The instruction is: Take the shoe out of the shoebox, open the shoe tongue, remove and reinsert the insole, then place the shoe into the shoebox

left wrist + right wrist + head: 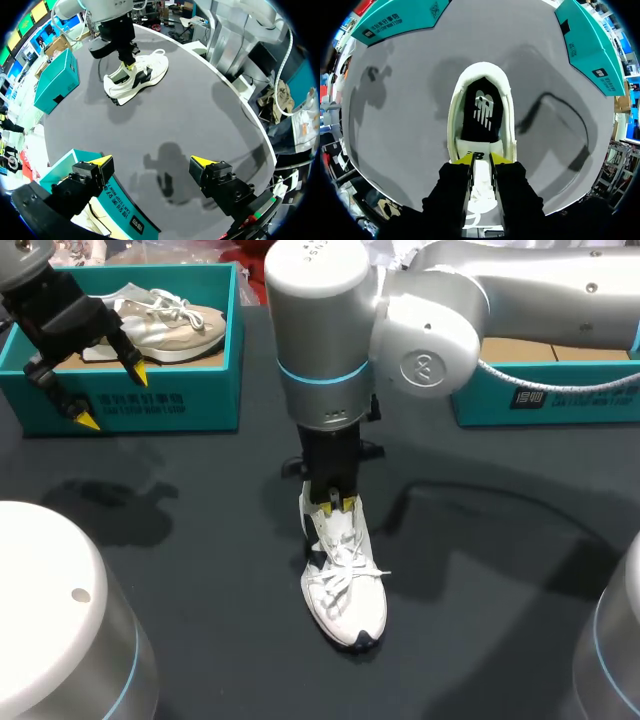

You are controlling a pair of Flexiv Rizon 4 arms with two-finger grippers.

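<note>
While the right hand [337, 504] pinches its tongue [481, 184], the shoe [347, 592] points toward me.

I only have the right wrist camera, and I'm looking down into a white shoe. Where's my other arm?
Observer: Your left gripper hangs open over the front wall of the left shoebox, well apart from the white shoe.
Operator: Is that box empty?
Observer: No, a beige shoe lies inside it.
Operator: My right gripper pinches the tongue. What's hidden under it?
Observer: The laces, spread loosely over the shoe's front, and a dark toe tip.
</note>
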